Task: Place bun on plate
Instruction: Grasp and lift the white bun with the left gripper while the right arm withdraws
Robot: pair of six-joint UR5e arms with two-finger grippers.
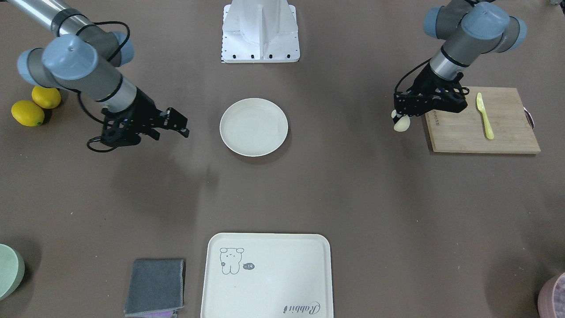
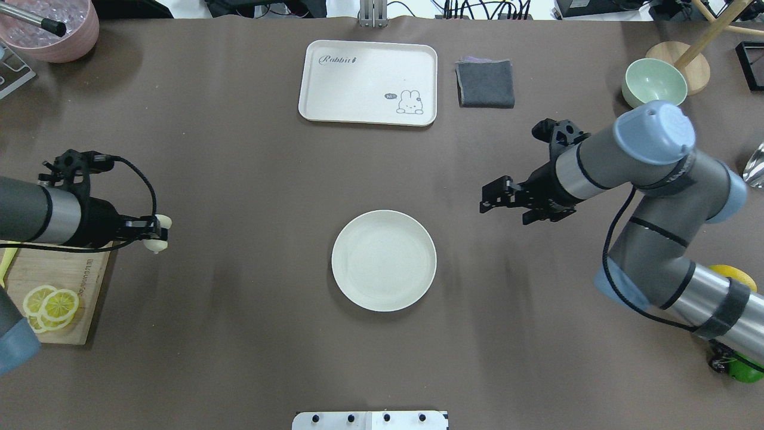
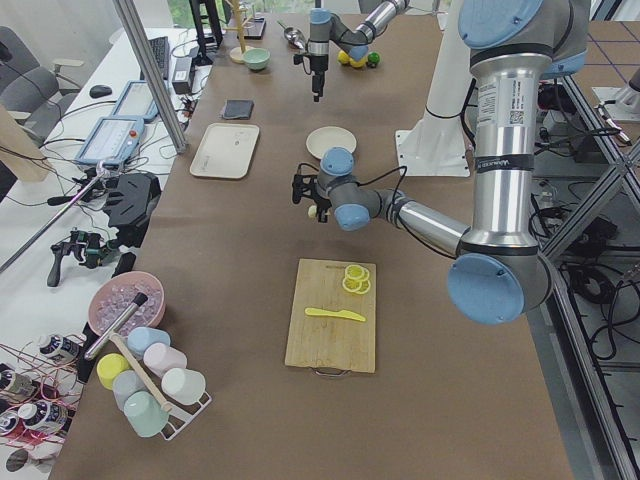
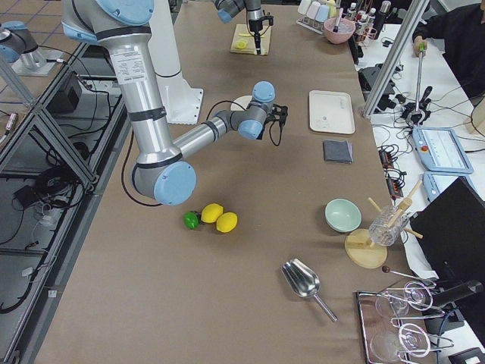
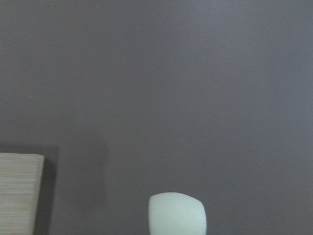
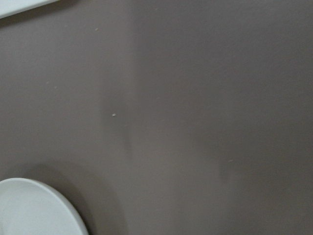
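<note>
The bun (image 1: 401, 125), a small pale cream block, hangs just off the table beside the cutting board's inner edge. My left gripper (image 1: 399, 118) is shut on it, and its lower end shows in the left wrist view as the bun (image 5: 177, 213). From overhead the bun (image 2: 160, 234) sits at the left gripper (image 2: 154, 233), far to the left of the plate. The round cream plate (image 1: 254, 126) lies at the table's middle with nothing on it, and it also shows from overhead as the plate (image 2: 384, 260). My right gripper (image 2: 486, 200) hovers open to the plate's upper right, holding nothing.
A wooden cutting board (image 1: 485, 128) carries a yellow-green knife (image 1: 484, 115) and lemon slices (image 2: 51, 304). A rectangular tray (image 2: 368, 82) and a grey cloth (image 2: 485, 83) lie at the far side. Two lemons (image 1: 35, 106), a green bowl (image 2: 653, 82) and a pink bowl (image 2: 54, 30) stand at the edges.
</note>
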